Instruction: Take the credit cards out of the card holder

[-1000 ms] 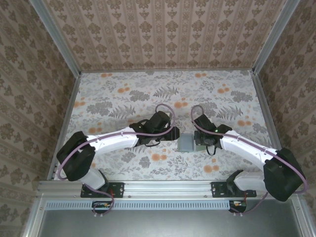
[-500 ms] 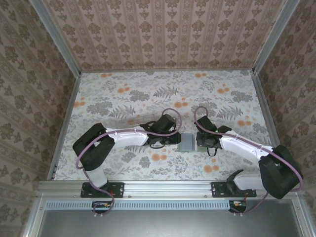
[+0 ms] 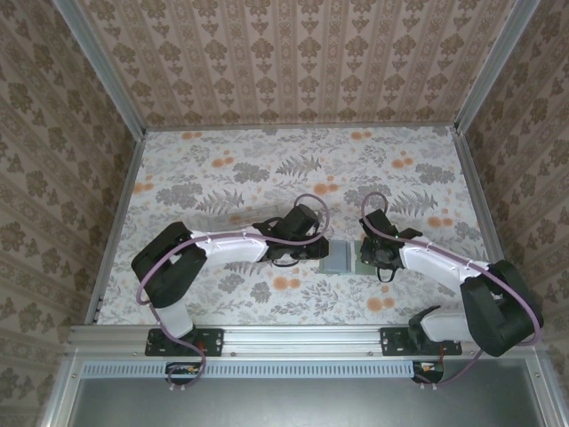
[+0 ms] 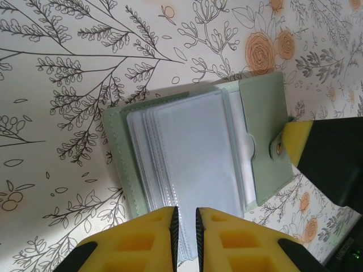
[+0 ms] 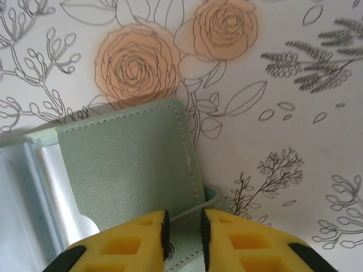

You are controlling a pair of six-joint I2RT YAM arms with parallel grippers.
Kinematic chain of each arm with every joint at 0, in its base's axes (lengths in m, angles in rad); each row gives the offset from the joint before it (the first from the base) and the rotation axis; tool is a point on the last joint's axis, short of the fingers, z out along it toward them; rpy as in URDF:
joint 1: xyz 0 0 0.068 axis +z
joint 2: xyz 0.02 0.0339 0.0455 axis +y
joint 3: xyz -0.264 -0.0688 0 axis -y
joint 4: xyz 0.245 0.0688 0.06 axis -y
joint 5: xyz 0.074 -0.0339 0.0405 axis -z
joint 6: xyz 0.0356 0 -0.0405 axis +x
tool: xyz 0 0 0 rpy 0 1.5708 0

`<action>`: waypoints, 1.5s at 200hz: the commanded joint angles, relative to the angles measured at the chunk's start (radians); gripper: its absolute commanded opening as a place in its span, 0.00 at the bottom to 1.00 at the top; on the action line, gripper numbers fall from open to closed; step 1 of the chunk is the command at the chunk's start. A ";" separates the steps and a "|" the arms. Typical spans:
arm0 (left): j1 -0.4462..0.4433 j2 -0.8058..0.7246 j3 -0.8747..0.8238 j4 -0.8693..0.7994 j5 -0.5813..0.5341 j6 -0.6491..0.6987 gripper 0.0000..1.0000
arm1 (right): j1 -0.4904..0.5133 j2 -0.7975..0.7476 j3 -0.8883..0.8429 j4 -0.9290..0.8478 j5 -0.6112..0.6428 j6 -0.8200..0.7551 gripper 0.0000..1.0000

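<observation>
The grey-green card holder (image 3: 340, 259) lies open on the flowered table between my two grippers. In the left wrist view the card holder (image 4: 116, 147) shows a stack of clear sleeves (image 4: 190, 147) and a flap with a snap (image 4: 278, 148). My left gripper (image 4: 185, 218) is part shut just above the near edge of those sleeves, its jaws a narrow slit apart. My right gripper (image 5: 184, 226) is part open over the holder's snap strap (image 5: 212, 198) at the edge of the green cover (image 5: 125, 164). The credit cards are hidden.
Both arms reach in low from the near edge, the left gripper (image 3: 320, 253) and the right gripper (image 3: 361, 258) facing each other across the holder. A clear plastic case (image 3: 227, 218) lies faintly behind the left arm. Patterned walls close the table on three sides.
My left arm has swung right to the holder and its jaws have narrowed above the sleeves. The right gripper has shifted slightly right, still over the strap.
</observation>
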 commanded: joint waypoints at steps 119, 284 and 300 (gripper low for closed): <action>0.018 -0.038 -0.021 -0.125 -0.113 0.040 0.27 | 0.119 0.030 -0.014 0.074 -0.084 0.108 0.26; 0.015 0.052 -0.026 -0.035 -0.017 0.027 0.36 | 0.120 0.045 -0.011 0.076 -0.081 0.100 0.26; 0.013 0.061 -0.030 -0.009 0.010 0.018 0.36 | 0.119 0.044 -0.010 0.077 -0.079 0.100 0.26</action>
